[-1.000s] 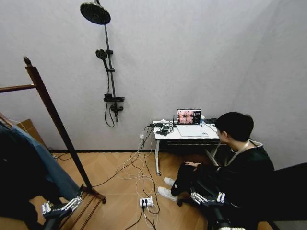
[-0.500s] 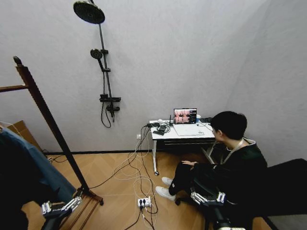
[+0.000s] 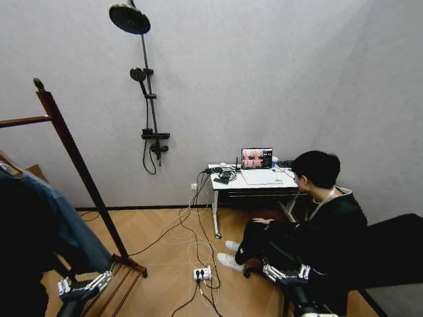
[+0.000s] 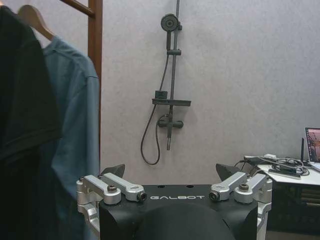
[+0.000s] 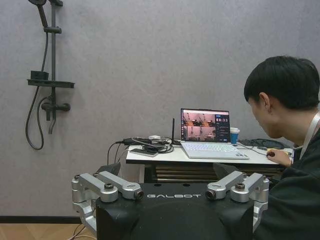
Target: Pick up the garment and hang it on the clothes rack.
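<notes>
The clothes rack stands at the left, a dark reddish-brown post with a ball finial and one horizontal bar. The teal-blue garment hangs under that bar on a wooden hanger, next to a black garment. In the left wrist view the garment hangs beside the rack post. My left gripper is low, near the rack's base, open and holding nothing. My right gripper is low on the right, also open and holding nothing. Both sets of jaws stand wide apart.
A black shower-head stand is fixed to the back wall. A person in dark clothes sits at a white desk with a laptop. Cables and a power strip lie on the wooden floor between rack and desk.
The whole head picture shifted slightly one way, then back, so the camera moved. Both grippers keep their places and stay open. The garment hangs as before.
</notes>
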Available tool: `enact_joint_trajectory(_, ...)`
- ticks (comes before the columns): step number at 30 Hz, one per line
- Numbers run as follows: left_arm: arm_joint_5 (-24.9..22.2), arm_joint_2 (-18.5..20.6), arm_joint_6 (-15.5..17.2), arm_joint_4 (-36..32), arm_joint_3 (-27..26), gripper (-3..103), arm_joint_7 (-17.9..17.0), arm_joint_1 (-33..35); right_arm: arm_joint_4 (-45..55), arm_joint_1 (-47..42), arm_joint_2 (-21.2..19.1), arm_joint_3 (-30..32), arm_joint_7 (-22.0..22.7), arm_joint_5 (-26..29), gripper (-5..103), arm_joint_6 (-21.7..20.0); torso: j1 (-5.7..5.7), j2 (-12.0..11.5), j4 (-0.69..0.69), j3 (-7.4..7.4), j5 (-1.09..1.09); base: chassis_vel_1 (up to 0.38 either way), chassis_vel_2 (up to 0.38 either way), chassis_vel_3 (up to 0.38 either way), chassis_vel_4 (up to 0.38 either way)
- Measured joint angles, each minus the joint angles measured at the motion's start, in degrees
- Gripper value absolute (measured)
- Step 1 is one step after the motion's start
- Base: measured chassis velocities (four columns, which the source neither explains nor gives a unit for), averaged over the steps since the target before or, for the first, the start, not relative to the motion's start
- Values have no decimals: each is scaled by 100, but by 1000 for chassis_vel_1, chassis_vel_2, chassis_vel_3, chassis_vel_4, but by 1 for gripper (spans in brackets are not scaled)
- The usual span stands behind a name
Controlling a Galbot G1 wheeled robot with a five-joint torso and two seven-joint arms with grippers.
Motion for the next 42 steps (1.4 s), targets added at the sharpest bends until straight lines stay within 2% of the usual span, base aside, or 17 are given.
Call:
enact_joint_trajectory(7,0,0,0,0,0,100,-2,1,0,-2,0,0,0,0,100,0,-4,3,-1,-1,-1,151,-42,-142,44)
enact_joint_trajectory(10,0,0,0,-1,1,100,1,0,0,-1,0,1,0,0,100,0,0,0,-2,0,5,-32,-11,8,8)
enact_joint_trajectory(11,0,0,0,0,1,100,1,0,0,0,0,1,1,0,100,0,3,-1,-1,1,1,-82,-5,110,-12)
enact_joint_trajectory(30,0,0,0,0,0,100,2,0,0,0,0,0,1,0,100,0,3,-1,-2,1,1,-13,1,15,2)
enact_joint_trajectory(42,0,0,0,0,1,100,3,0,0,0,0,0,1,0,100,0,1,-1,-2,0,-2,119,-173,-122,171)
